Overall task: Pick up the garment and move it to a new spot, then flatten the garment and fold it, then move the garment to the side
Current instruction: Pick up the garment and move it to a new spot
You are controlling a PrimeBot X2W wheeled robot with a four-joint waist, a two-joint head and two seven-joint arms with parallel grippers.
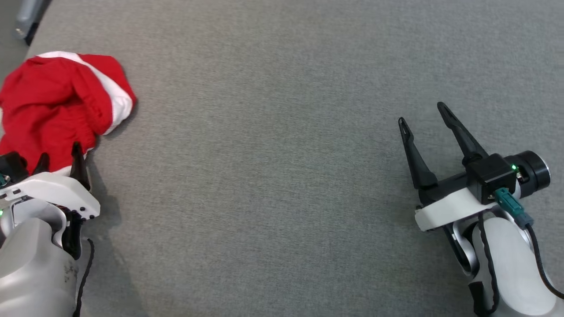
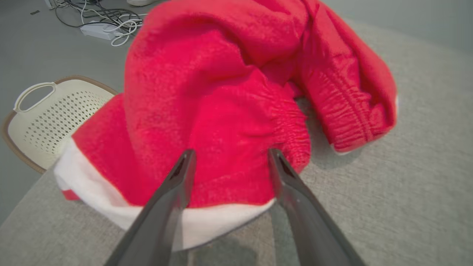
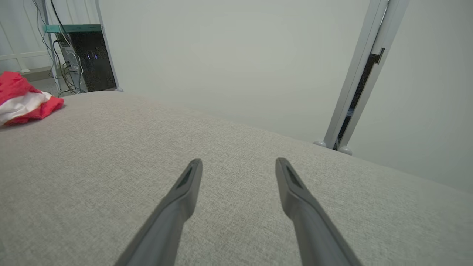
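Note:
The garment (image 1: pixel 61 105) is a crumpled heap of red fleece with white trim, lying at the far left edge of the grey padded surface (image 1: pixel 273 132). My left gripper (image 1: pixel 59 160) stands open right at its near edge, fingertips spread over the red cloth. In the left wrist view the garment (image 2: pixel 229 96) bulges up close ahead of the left gripper (image 2: pixel 231 157), with its white hem below the fingers; nothing is clamped between them. My right gripper (image 1: pixel 423 114) hangs open over bare surface at the right, far from the garment (image 3: pixel 22 98). In its own wrist view the right gripper (image 3: pixel 238 164) holds nothing.
A cream perforated basket (image 2: pixel 48 118) stands on the floor beyond the surface's left edge, with cables and a power strip (image 2: pixel 99 26) farther off. A dark cabinet (image 3: pixel 87 55) and a white post (image 3: pixel 362 74) stand past the far edge. Bare grey surface spans the middle.

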